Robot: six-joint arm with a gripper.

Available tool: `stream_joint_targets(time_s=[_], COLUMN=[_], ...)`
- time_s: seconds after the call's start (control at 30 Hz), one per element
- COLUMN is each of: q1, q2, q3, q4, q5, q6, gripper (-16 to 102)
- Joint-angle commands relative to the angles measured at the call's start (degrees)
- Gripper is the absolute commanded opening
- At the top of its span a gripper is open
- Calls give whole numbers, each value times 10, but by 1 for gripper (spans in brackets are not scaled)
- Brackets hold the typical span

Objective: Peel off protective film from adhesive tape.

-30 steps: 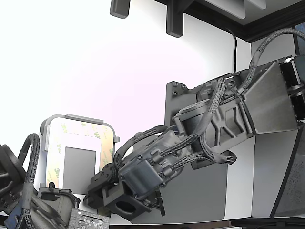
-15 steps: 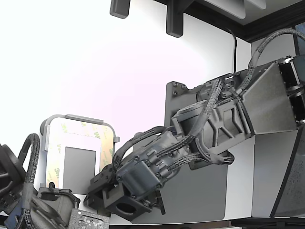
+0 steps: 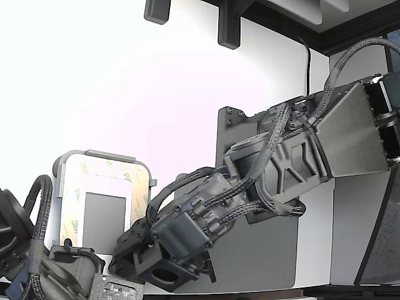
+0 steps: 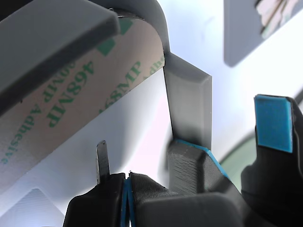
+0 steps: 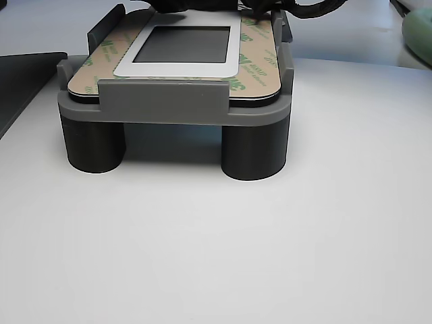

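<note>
I am holding my gripper (image 4: 189, 156) low against one corner of the raised grey fixture (image 5: 172, 111), and my fingers are shut together: in the wrist view their blue pads are meeting at the bottom, while another blue-padded fingertip (image 4: 273, 122) is sitting well off to one side and a ribbed, blue-edged finger (image 4: 189, 163) is touching the end of the fixture's grey corner wall (image 4: 189, 106). Nothing is lying between my fingers.

The protective film (image 4: 71, 94) is lying just ahead of and beside my fingers, on the far side of that corner wall. It is still flat on the adhesive tape (image 5: 256, 64), which is framing the grey square (image 5: 182, 44) on top of the fixture. I am seeing no lifted edge anywhere on it.

The strip nearest me is running with its long axis away from my fingertips along the fixture's side; its rounded corner, printed in green, is the part closest to me. A thin dark blade-like tip (image 4: 102, 161) on my tooling is pointing toward the pale border beside the film, near it but apparently not touching.

In the exterior view my arm (image 3: 275, 162) is reaching in from that view's right, and my wrist is covering the frame's near corner. A second arm (image 3: 37, 250) is sitting at that view's lower left, beside the fixture; I cannot tell whether it is steadying anything.

As I judge it, I am needing to catch the film's corner, so the gap to close is sideways past the wall.
</note>
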Motion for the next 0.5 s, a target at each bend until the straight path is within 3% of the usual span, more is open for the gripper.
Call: stream_joint_targets(time_s=[0.0, 0.47], q1=[-4, -5], q2=[14, 18], q3=[-10, -1], q4=[-4, -13], q5=[-3, -5], q6=[2, 1], gripper=[-10, -10])
